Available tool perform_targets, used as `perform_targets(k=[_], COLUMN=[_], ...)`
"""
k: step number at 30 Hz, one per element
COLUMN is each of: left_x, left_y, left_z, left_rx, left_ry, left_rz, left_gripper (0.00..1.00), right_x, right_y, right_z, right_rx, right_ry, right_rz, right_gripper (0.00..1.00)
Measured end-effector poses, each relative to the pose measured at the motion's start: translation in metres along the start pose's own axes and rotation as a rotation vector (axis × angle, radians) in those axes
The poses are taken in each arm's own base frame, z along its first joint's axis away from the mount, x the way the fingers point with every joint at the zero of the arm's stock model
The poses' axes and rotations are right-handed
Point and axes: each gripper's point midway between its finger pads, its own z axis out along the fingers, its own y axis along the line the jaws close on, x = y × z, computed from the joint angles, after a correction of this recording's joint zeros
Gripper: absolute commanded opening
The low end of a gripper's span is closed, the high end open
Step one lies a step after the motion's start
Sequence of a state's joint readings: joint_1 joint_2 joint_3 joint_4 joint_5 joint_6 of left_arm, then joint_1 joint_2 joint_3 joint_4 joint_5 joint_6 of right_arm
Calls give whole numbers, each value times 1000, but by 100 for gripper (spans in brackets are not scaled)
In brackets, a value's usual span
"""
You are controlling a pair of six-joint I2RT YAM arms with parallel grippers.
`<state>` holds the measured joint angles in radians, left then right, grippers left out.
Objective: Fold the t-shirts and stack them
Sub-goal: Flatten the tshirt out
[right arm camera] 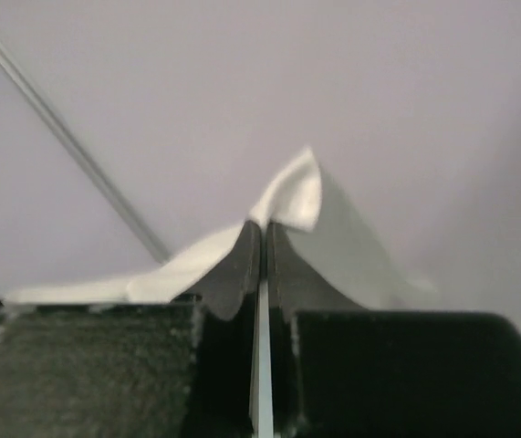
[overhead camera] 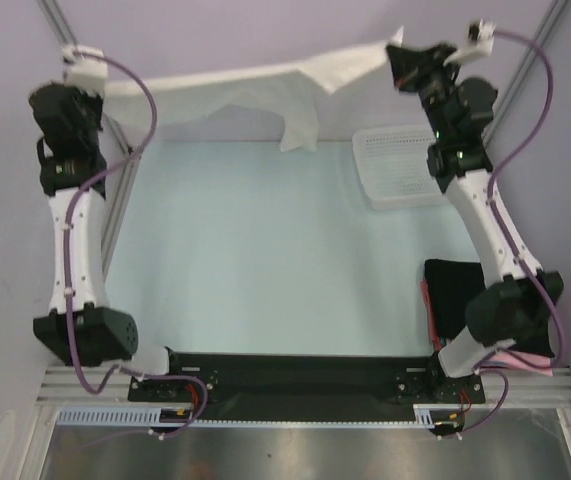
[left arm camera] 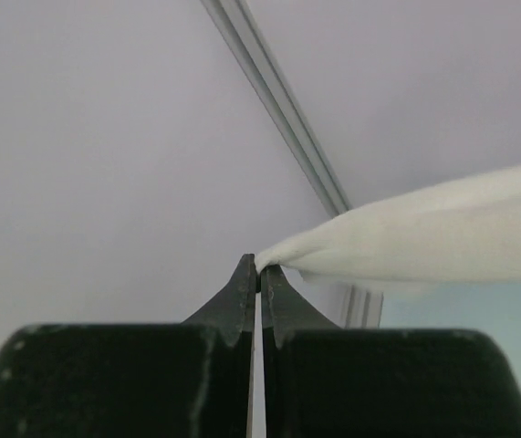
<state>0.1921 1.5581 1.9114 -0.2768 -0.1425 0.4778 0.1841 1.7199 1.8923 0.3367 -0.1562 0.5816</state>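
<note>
A white t-shirt (overhead camera: 255, 85) is stretched in the air along the far side of the table, held at its two ends. My left gripper (overhead camera: 103, 85) is shut on its left end, and the cloth (left arm camera: 424, 233) runs off to the right from the pinched tips (left arm camera: 258, 265). My right gripper (overhead camera: 397, 52) is shut on the right end, where a corner of cloth (right arm camera: 292, 192) sticks up past the closed tips (right arm camera: 264, 224). One sleeve (overhead camera: 300, 130) hangs down mid-span. A folded black t-shirt (overhead camera: 453, 295) lies at the near right on a pink one (overhead camera: 525, 362), partly under the right arm.
A white mesh basket (overhead camera: 400, 165) stands at the far right of the light blue table (overhead camera: 265, 250), just below the right wrist. Purplish-grey walls with metal frame rails (left arm camera: 283, 100) close in the back and sides.
</note>
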Motion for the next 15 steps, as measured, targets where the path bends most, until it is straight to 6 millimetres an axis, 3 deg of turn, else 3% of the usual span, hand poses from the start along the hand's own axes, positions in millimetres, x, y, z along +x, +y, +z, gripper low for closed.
perform_targets(k=[4,8,10,13,15], left_x=[104,216,256,298,322], left_y=[-49,-92,-105,-112,-117], left_z=[-49,-108,-134,-168,-193], left_rx=[151,314,387,466,519], left_ry=[163,381,486,620,706], left_rz=[122,229,258,302,331], left_gripper=[0,0,0,0,0], right_x=[77,194,247,285,293], right_y=[-22,-40,-43,-34,-26], right_z=[-92,-209,-273,-348,-379], right_rx=[143,300,380,468,505], right_ry=[192,490,668,856,924], right_rz=[11,46,58,63,74], right_gripper=[0,0,0,0,0])
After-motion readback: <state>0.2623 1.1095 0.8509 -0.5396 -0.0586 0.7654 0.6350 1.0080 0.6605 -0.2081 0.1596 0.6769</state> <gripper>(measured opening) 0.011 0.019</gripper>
